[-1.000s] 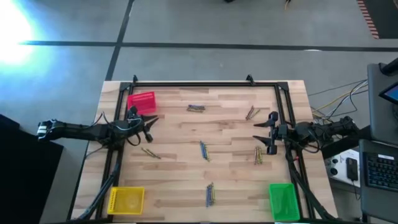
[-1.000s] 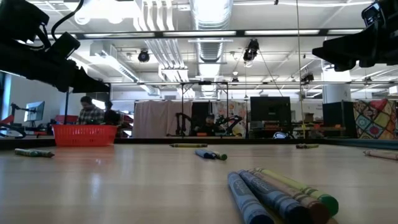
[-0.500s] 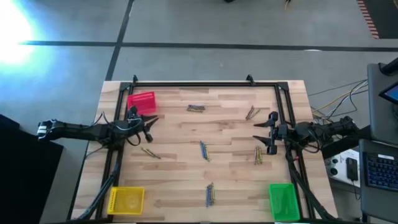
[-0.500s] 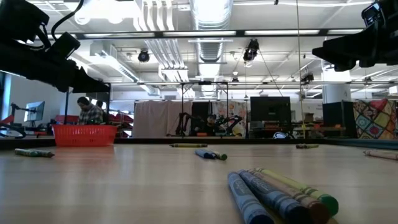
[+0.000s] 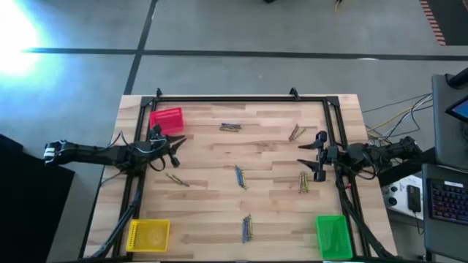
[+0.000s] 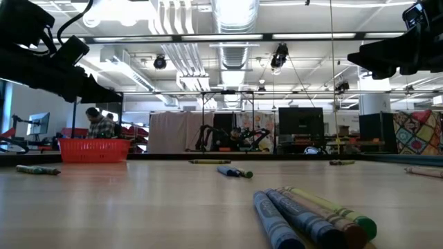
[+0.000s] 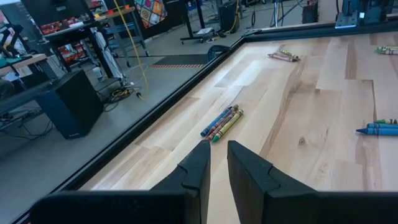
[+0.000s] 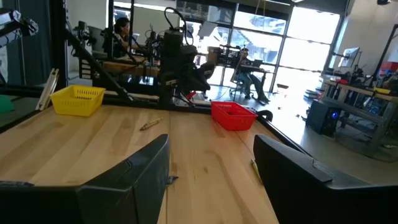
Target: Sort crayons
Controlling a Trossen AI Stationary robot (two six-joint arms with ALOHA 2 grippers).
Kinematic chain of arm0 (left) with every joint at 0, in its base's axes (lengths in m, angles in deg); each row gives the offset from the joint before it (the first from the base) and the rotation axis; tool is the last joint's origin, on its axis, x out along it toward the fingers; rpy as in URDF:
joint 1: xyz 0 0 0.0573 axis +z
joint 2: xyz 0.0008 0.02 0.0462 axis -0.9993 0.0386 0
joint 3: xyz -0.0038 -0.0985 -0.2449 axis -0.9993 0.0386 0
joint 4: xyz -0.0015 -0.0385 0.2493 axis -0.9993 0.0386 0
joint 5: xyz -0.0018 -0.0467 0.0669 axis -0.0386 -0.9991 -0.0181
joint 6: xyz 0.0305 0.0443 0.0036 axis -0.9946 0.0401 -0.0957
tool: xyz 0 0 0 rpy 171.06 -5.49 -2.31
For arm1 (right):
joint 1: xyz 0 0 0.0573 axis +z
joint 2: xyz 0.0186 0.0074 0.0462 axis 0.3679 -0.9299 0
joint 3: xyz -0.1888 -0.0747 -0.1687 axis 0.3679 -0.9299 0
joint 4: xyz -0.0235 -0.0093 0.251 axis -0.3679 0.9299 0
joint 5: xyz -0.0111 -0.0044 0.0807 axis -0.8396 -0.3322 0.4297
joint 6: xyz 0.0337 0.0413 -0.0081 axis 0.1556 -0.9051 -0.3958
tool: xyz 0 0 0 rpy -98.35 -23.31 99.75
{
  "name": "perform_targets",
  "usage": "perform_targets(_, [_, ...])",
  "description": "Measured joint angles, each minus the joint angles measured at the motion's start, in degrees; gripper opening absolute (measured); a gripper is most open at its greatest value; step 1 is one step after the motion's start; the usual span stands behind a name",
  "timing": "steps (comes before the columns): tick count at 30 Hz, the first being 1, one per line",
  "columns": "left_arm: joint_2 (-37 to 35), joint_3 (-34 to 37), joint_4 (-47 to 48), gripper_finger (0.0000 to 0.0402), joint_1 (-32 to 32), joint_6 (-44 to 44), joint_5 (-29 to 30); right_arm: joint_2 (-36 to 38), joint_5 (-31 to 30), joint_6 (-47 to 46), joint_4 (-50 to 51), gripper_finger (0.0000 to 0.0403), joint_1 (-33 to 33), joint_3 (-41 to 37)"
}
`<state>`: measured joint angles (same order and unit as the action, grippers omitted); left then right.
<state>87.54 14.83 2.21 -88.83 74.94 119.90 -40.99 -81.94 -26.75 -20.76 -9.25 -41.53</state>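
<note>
Crayons lie flat on the wooden table in small clusters: one far centre (image 5: 231, 126), one far right (image 5: 296, 133), one in the middle (image 5: 239, 176), one at the right (image 5: 303, 183), one near centre (image 5: 248, 229) and one at the left (image 5: 176, 179). My left gripper (image 5: 178, 146) hangs above the left side; its fingers (image 7: 200, 169) stand nearly together around nothing. My right gripper (image 5: 316, 155) hangs above the right side, with its fingers (image 8: 140, 171) wide apart and nothing between them. In the low view the near cluster (image 6: 311, 216) lies close to the camera.
A red bin (image 5: 167, 120) stands at the far left, a yellow bin (image 5: 149, 235) at the near left and a green bin (image 5: 332, 235) at the near right. A black frame (image 5: 234, 100) runs round the table. People sit in the room beyond (image 6: 100, 126).
</note>
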Motion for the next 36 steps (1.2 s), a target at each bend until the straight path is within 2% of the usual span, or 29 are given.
perform_targets(25, [0.01, -0.01, 0.00, 0.0039, 0.01, 0.02, 0.00, 0.00, 0.01, 0.10, -0.02, 0.0224, 0.01, 0.01])
perform_targets(29, [0.02, -0.01, -0.16, 0.0039, 0.00, 0.00, 0.00, 0.00, -0.09, 3.69, -2.05, 0.0224, 0.00, 0.00])
perform_targets(34, [0.00, -0.02, -1.86, 0.0039, 0.01, 0.06, -0.09, 0.00, -0.09, 2.92, -2.96, 0.0224, 0.00, 0.01])
perform_targets(36, [0.00, -0.02, -2.55, 0.0039, 0.01, 2.06, -0.19, 0.00, -0.08, 2.51, -3.03, 0.0224, 0.00, 0.01])
